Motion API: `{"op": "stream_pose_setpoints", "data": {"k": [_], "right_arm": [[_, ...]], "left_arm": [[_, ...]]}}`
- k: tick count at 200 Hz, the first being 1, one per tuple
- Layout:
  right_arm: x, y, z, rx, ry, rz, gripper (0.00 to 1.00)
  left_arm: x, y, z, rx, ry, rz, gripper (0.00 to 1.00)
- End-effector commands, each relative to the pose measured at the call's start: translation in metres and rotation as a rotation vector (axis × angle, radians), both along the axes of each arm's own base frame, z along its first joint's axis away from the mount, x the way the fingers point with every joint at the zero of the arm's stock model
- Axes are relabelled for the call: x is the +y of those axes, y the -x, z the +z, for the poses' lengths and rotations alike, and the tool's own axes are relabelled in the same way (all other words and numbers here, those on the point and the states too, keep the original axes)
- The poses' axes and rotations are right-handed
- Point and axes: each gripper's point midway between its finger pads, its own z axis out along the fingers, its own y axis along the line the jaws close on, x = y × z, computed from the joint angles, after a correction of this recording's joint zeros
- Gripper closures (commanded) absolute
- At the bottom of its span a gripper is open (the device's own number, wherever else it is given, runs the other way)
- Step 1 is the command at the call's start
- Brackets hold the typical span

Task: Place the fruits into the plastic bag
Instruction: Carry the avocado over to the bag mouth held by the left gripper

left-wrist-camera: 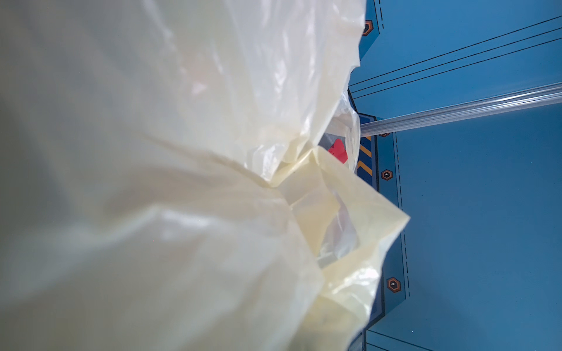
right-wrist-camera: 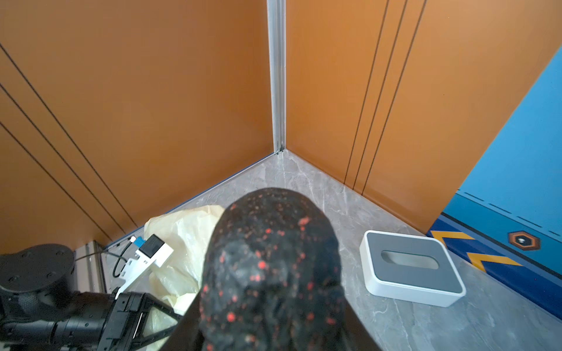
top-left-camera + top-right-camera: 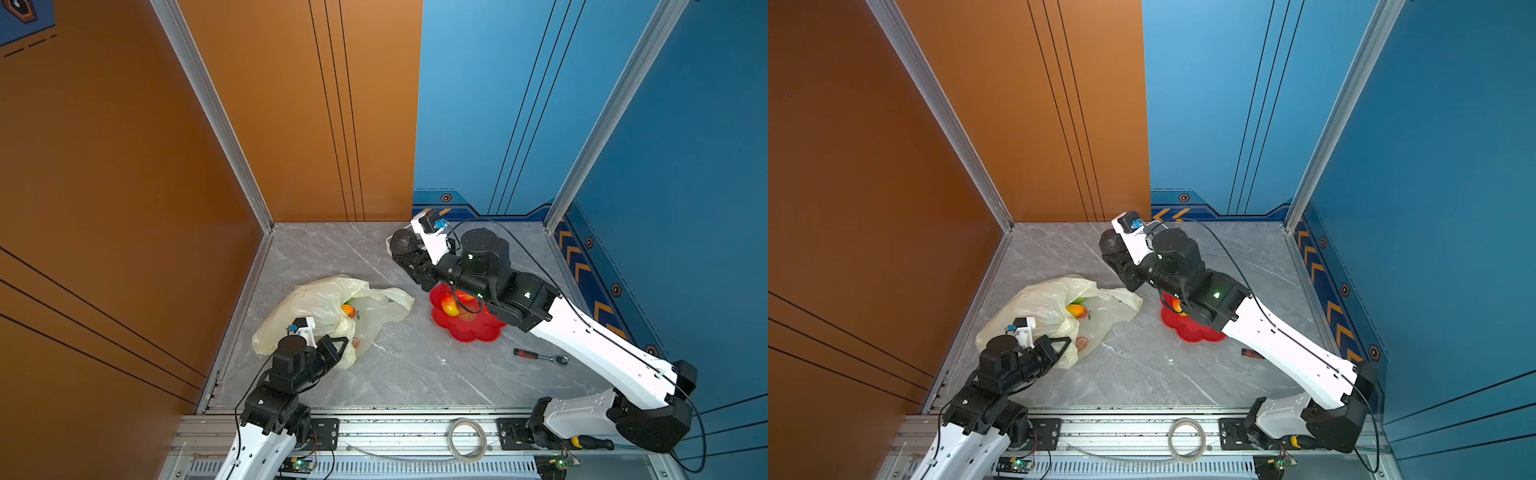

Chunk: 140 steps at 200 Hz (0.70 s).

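The cream-yellow plastic bag (image 3: 320,303) (image 3: 1038,307) lies crumpled on the left of the marble floor with its mouth open to the right. An orange-red mango (image 3: 348,310) (image 3: 1075,310) shows inside it. My left gripper (image 3: 345,348) (image 3: 1072,345) is shut on the bag's bunched near edge. In the left wrist view the bag (image 1: 182,182) hides the fingers. My right gripper (image 3: 402,251) (image 3: 1112,254) (image 2: 270,322) is raised near the back wall, shut on a dark speckled avocado (image 3: 405,240) (image 3: 1109,241) (image 2: 270,258). Two red-yellow fruits (image 3: 452,306) (image 3: 1177,305) rest on the red flower-shaped dish (image 3: 473,332) (image 3: 1192,334).
A white-and-grey box (image 2: 410,267) sits by the back wall beyond the avocado. A red-handled ratchet wrench (image 3: 540,356) lies right of the dish. A tape roll (image 3: 467,440) rests on the front rail. Orange walls close the left and back, blue walls the right.
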Motion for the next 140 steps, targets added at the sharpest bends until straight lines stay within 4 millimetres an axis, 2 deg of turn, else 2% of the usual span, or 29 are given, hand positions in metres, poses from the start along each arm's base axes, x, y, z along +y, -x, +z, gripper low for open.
{"op": "stream_pose_setpoints", "data": {"k": [1,65,106,140], "right_arm": [[0.019,0.013,-0.016,0.013,0.064,0.077,0.71],[0.062,0.03,-0.092,0.141,0.223,0.201,0.72],[0.075,0.027,-0.146,0.241,0.312,0.222,0.72],[0.081,0.017,-0.182,0.319,0.352,0.218,0.73]], "left_arm": [[0.001,-0.001,0.014,-0.031,-0.001,-0.006,1.0],[0.002,0.001,0.016,-0.032,-0.003,0.0,1.0],[0.003,0.002,0.016,-0.032,-0.005,0.001,1.0],[0.003,0.003,0.016,-0.032,-0.005,0.002,1.0]]}}
